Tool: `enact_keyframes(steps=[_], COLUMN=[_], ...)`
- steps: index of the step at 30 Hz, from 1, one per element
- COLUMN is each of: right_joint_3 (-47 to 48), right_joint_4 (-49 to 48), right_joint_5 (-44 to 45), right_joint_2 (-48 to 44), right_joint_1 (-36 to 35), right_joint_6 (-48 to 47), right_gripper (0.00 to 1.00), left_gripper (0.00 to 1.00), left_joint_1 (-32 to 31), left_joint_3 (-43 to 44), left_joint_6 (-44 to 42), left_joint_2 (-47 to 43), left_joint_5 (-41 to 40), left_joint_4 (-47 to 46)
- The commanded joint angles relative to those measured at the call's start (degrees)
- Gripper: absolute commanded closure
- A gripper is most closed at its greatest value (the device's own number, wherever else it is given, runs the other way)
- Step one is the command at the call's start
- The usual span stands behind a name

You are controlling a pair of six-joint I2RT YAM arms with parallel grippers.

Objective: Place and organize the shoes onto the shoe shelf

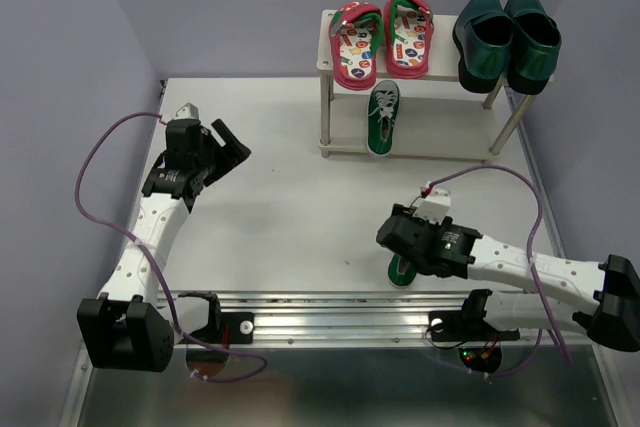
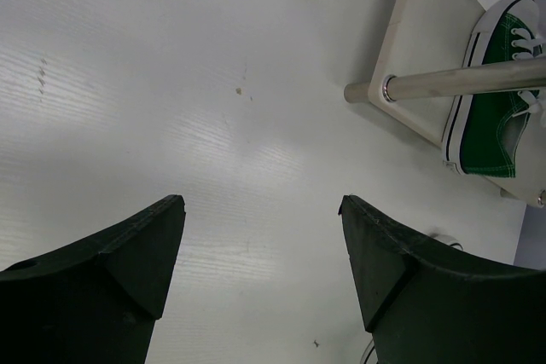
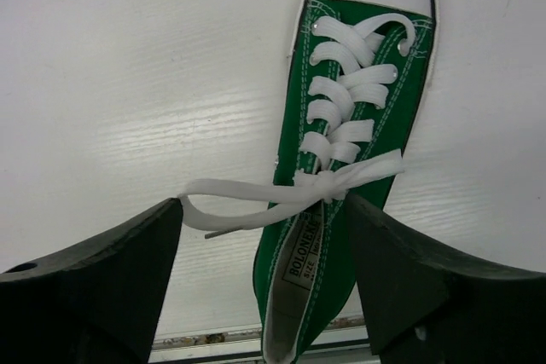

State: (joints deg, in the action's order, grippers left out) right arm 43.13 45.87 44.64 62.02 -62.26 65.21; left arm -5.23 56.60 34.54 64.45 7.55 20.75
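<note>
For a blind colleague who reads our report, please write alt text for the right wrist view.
A green sneaker with white laces lies on the white table, toe toward the top of the picture. The right gripper stands open, its dark fingers at the bottom, one on each side of the shoe's heel end.

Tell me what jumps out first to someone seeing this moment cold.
The shoe shelf at the far right of the table draws the eye: red flip-flops and shiny teal loafers side by side on top, one green sneaker on the lower tier. The second green sneaker lies on the table near the front edge, under the open right gripper. The left gripper hangs open over bare table at left.
</note>
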Motion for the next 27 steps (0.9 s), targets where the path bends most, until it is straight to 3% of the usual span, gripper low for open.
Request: enact_keyframes(steps=[1, 12, 19, 27], right_joint_3=[1.17, -4.20, -4.91, -1.22], right_joint_4=[9.39, 7.57, -2.09, 2.82], right_joint_5=[4.57, 0.19, -8.33, -12.64], right_joint_2=[-2.43, -3.84, -3.31, 1.43], right_joint_1=[0.21, 0.21, 0.21, -3.39], right_joint_6=[12.71, 18.11, 6.35, 8.17], right_gripper=[0.12, 0.05, 0.01, 0.00], left_gripper=[0.16, 0.15, 0.16, 0.15], left_joint_1=[0.14, -0.04, -0.04, 0.05], left_joint_3=[-0.79, -0.70, -0.79, -0.88], left_joint_6=[-0.27, -0.27, -0.27, 0.00], left_joint_2=[-0.37, 0.15, 0.15, 0.07], left_joint_5=[1.15, 1.24, 1.24, 1.06], left_joint_4=[-2.21, -2.47, -2.47, -2.73])
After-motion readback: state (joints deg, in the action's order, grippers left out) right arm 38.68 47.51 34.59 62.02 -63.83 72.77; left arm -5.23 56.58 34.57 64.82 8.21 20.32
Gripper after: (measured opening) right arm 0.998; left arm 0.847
